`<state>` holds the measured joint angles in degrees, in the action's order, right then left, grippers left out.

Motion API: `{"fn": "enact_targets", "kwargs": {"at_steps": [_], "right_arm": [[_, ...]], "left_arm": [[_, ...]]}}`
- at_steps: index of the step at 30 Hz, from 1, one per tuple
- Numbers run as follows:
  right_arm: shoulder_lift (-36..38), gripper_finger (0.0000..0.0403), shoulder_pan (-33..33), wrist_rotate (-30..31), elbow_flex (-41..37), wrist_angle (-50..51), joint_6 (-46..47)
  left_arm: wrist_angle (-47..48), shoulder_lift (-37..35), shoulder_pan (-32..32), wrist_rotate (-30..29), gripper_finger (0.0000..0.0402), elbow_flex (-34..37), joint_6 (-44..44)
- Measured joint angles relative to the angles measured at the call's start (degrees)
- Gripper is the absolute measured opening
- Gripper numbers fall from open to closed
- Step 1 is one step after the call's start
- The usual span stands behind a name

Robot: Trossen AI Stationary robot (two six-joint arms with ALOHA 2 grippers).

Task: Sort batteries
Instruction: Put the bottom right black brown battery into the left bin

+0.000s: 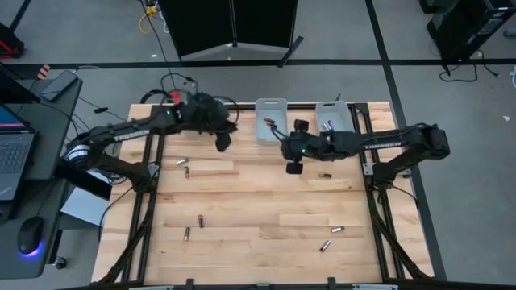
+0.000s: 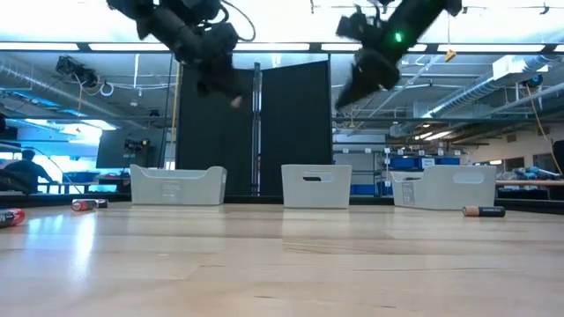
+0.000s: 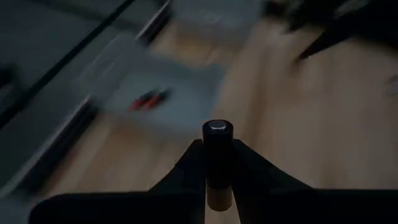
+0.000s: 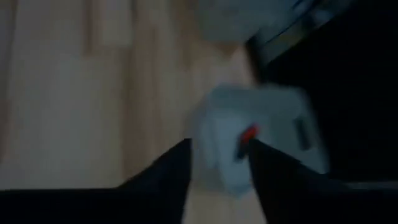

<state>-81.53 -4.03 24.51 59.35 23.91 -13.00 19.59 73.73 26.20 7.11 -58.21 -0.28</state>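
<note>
Batteries on the bench: we counted about seven loose in the high view: two [image 1: 184, 167] at left of centre, two [image 1: 193, 226] at lower left, two [image 1: 331, 237] at lower right, and one [image 1: 325, 175] just right of centre, below the right arm.
Held battery: in the left wrist view a black battery [image 3: 217, 155] with a lighter lower end stood upright between the left fingers.
Sorted so far: the middle bin [image 1: 271, 119] at upper centre showed a red-and-dark item [image 1: 270, 122] inside; we saw a red-marked piece [image 4: 247, 138] in a bin [image 4: 258, 134] through the right wrist view, and red ones [image 3: 148, 99] in a bin [image 3: 149, 93] through the left wrist view. The right bin [image 1: 332, 117] held silver batteries. We could not find the third bin [image 2: 178, 185] of the low view from above.
Left gripper [image 1: 222, 142]: raised above the bench at upper centre-left, fingers closed on the black battery.
Right gripper [image 1: 294, 167]: raised near centre, just below the middle bin; fingers [image 4: 168, 180] parted, with nothing between them that we could see.
Progress: we judged the sort partly done, a few in bins, one in transit, roughly seven left.
</note>
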Motion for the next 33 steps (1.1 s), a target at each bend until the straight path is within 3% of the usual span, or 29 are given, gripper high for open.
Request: {"fn": "enact_targets", "kwargs": {"at_steps": [5,7,12,18,33], "right_arm": [[-1.3,0.0036,-2.0,-8.3,-5.9,-1.6,2.3],[-1.8,0.0012,-2.1,-9.8,-8.0,-3.9,3.0],[-1.7,0.0028,-1.9,-10.8,-12.6,-9.4,5.8],[-1.7,0.0008,-1.6,-11.6,-13.6,-10.5,6.9],[-1.7,0.0013,-1.6,-12.3,-13.6,-10.6,6.9]], "left_arm": [[15.2,0.4,6.7,-3.8,0.0054,-5.0,4.5],[18.0,0.4,9.9,-4.0,0.0054,-5.6,5.7],[19.4,2.1,19.1,-4.3,0.0054,-5.9,7.2],[22.8,9.2,27.5,-5.9,0.0054,-5.8,10.6],[20.5,26.8,31.6,-9.0,0.0054,-5.7,13.6]]}}
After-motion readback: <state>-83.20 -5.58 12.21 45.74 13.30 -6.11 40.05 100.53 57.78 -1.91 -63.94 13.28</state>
